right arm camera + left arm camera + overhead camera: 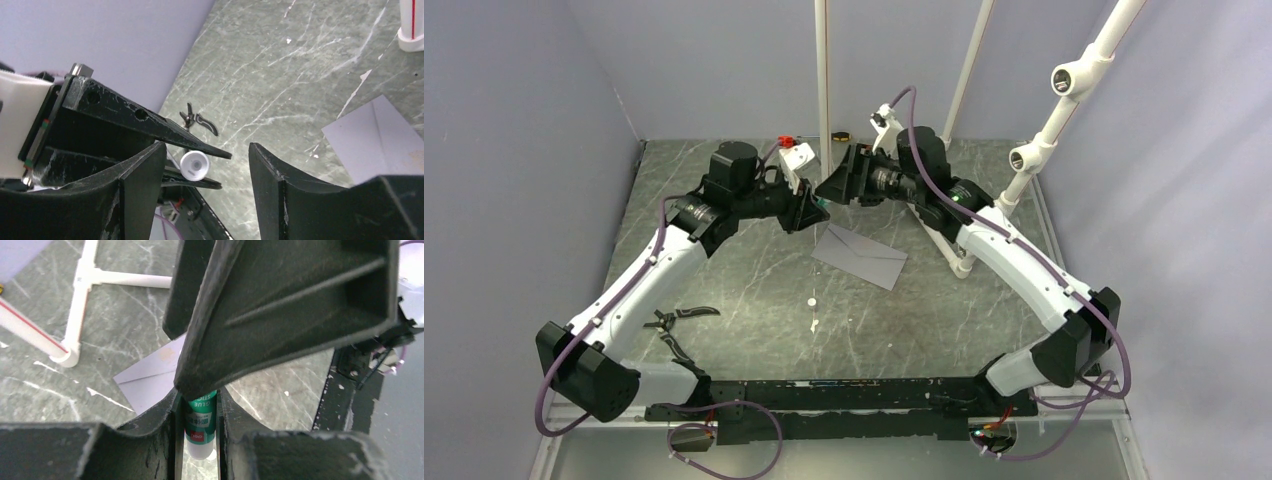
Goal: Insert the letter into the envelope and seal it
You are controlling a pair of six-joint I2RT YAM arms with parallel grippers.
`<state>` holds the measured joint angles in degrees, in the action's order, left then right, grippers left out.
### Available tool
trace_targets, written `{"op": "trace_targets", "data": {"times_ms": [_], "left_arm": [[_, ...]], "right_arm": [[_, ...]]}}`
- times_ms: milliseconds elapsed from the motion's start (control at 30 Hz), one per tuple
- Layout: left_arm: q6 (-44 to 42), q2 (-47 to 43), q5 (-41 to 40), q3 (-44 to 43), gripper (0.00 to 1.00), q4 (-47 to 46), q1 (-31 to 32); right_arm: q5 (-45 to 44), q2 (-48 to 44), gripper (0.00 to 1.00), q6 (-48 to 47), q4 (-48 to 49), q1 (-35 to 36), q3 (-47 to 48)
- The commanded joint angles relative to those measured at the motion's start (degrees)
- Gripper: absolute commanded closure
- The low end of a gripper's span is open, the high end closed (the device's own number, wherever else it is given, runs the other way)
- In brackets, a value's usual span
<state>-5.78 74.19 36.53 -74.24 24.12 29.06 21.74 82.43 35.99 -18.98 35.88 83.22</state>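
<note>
Lavender walls [524,120] close in a grey-green marbled counter [754,280], with white pipe posts [823,70] standing at its far side. Both arms reach forward from their bases and bend inward, so that their wrists meet nose to nose over the far middle of the counter, the left arm [649,270] coming from the left and the right arm [1014,250] from the right.

Just below and in front of that meeting point the envelope [860,256] lies flat on the counter. Its long axis runs on a diagonal from far left to near right, and the creases of its flap show on its upper face.

The left claw [807,208] is closed narrowly on a glue stick [200,422], white with a green label, pinched between its two fingers. The right claw [206,146] stands wide open with nothing in its grip. Its fingers flank the white round end of the glue stick without touching it, and one of them looms over the stick in the left wrist view.
</note>
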Motion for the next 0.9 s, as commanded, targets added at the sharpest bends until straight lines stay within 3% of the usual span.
{"op": "trace_targets", "data": {"times_ms": [0, 267, 333, 467, 600, 733, 867], "left_arm": [[3.19, 0.03, -6.33, -0.37, 0.97, -3.75, 0.12], [5.43, -0.79, -7.77, 0.23, 0.97, -5.02, 0.12], [5.43, -0.92, -7.83, 0.32, 0.98, -4.87, 0.12], [5.37, -1.15, -7.76, 0.44, 0.98, -4.68, 0.12], [5.4, -1.46, -7.83, 0.64, 0.98, -4.79, 0.11], [7.35, -1.53, -8.16, -0.32, 0.98, -3.98, 0.1], [7.41, -1.8, -7.36, -1.79, 0.97, -2.39, 0.12]], "right_arm": [[-9.53, 0.86, 0.38, 6.47, 1.12, 1.2, 4.95], [-7.58, 1.19, 0.64, 6.75, 0.86, 1.39, 5.0], [-6.19, 1.47, 0.64, 6.49, 1.0, 1.37, 5.46], [-4.36, 1.71, 0.5, 6.5, 1.77, 1.39, 5.5], [-2.47, 2.63, 0.48, 6.55, 1.81, 1.39, 5.64], [-1.77, 3.19, 0.54, 6.05, 0.59, 1.47, 6.66], [-1.9, 2.65, 0.72, 5.2, 0.98, 1.48, 7.28]]}}
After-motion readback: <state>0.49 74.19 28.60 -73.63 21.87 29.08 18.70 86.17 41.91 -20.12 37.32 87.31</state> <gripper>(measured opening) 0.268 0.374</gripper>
